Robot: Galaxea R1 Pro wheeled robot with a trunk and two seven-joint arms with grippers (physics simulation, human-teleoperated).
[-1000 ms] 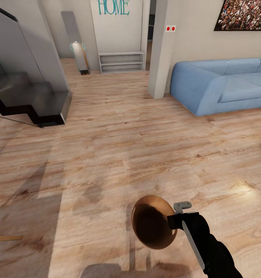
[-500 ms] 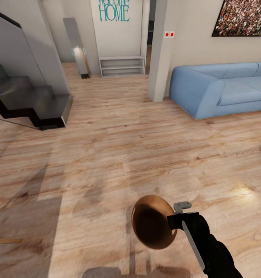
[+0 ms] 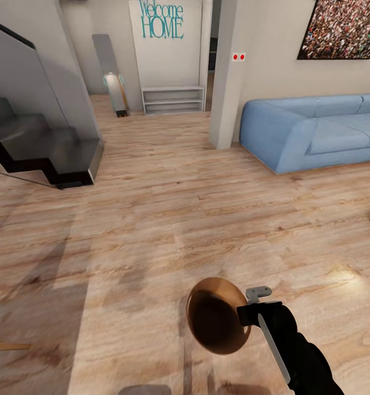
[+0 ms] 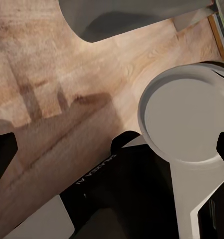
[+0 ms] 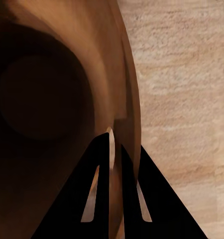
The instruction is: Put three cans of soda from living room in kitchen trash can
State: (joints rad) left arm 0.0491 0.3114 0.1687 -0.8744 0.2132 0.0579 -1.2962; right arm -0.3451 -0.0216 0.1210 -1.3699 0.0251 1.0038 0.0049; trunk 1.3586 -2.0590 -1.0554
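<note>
I am in the living room on a light wood plank floor (image 3: 168,208). The tash can (image 3: 215,315), round and copper-brown with a dark inside, hangs tilted low in front of me in the head view. My right gripper (image 3: 247,315) is shut on its rim. In the right wrist view the two black fingers (image 5: 99,164) clamp the thin rim of the tash can (image 5: 67,59), one inside and one outside. My left gripper (image 4: 112,149) has its dark fingertips wide apart, open, over grey parts of my own body. The cans of soda are out of view.
A blue sofa (image 3: 311,131) stands at the right against the wall. Dark steps (image 3: 47,148) with a glass panel fill the left. A white pillar (image 3: 226,71) and a low white shelf (image 3: 172,99) stand ahead, beside a doorway. Open floor lies between.
The whole head view has shifted downward, so the camera moved and more of the far wall shows. The tash can and my right arm keep the same place in the picture.
</note>
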